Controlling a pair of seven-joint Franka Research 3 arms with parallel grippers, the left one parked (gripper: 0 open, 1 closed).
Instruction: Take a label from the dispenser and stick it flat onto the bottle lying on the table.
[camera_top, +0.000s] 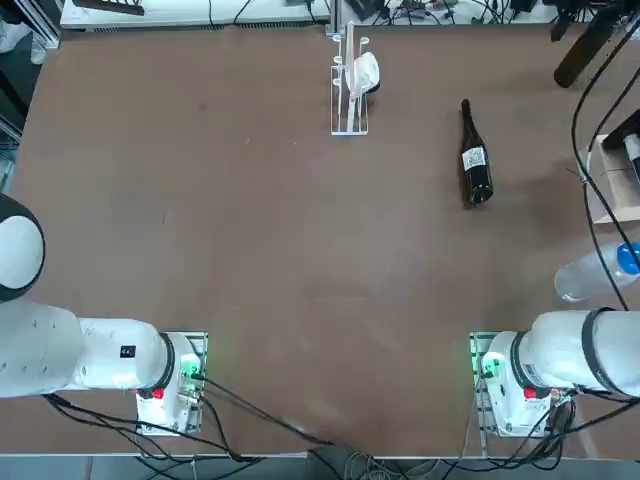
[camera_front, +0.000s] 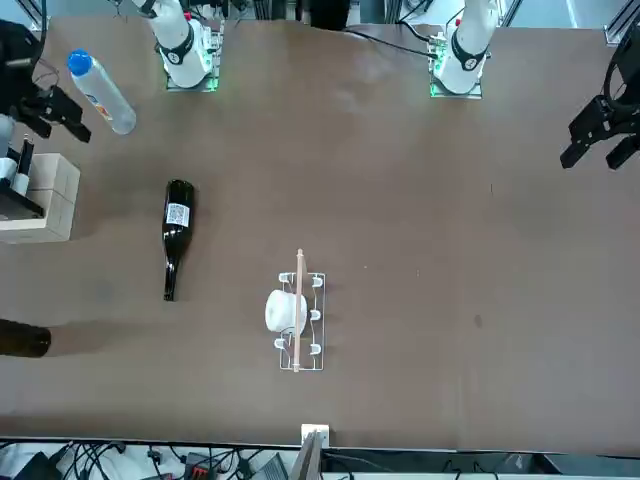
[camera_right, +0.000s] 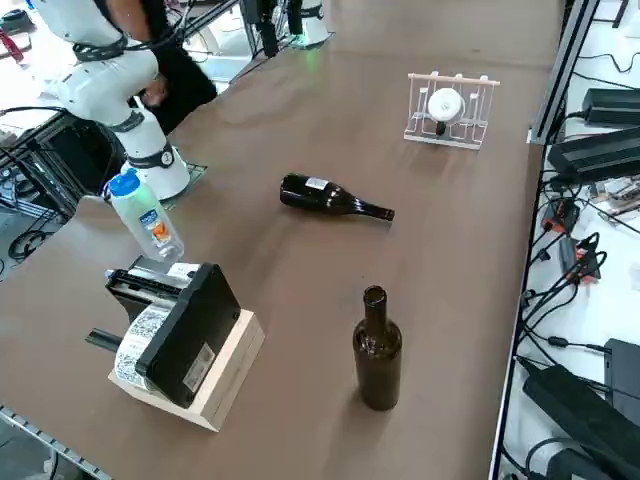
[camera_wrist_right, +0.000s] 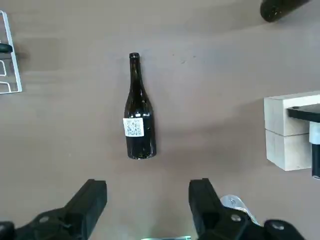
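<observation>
Brown and mostly bare, the surface (camera_top: 300, 250) spreads around the dark bottle (camera_top: 477, 160), my landmark from above. It lies on its side, neck pointing away from my bases, long axis running nearly straight out. The label (camera_top: 474, 158) is already on its body. Left of it and farther out stands a white wire rack (camera_top: 350, 90); to its right, a clear plastic bottle (camera_top: 590, 272) lies nearer my bases.

From the front, my right tool hangs on the dispenser's side of the dark bottle, nearer my bases than its neck. The fingers stand wide apart with nothing between them.

From my right side, the black label dispenser (camera_right: 180, 345) sits on its pale block (camera_right: 235, 370), on the near side of the dark bottle. An upright brown bottle (camera_right: 378, 355) stands on the near side of its neck. Past its base, a person's hand (camera_right: 155, 92) shows.

Down my right wrist, the tool (camera_wrist_right: 147, 185) is open and empty. The dark bottle lies ahead of its base-side gap, neck pointing away, so its long axis runs roughly between my fingers. Being the nearer arm, my right one could press down any raised label edge; otherwise I judge that only backing off remains.
</observation>
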